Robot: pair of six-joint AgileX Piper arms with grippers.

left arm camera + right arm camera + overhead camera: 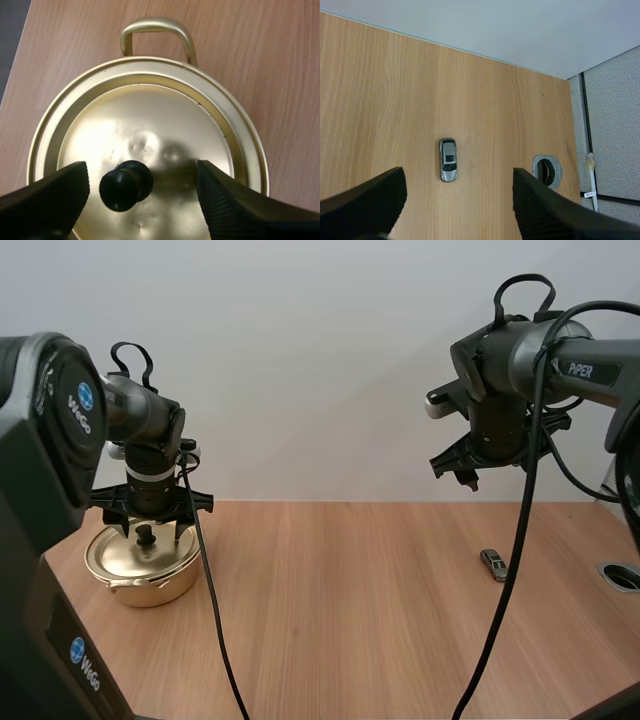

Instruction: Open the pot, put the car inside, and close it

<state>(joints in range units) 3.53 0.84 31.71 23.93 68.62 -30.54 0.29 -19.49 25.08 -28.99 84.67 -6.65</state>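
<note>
- Left jaws open astride the lid's knob; pot at the surface's left edge.
- Right jaws open over the toy car, near the right edge.
- Lid likely slick: pinch the knob.

The pot is a shiny brassy gold, and its lid is the same gold with a black knob. The little car is silver with dark windows. The desk is pale wood with a fine grain. The fingers are black and ribbed.
</note>
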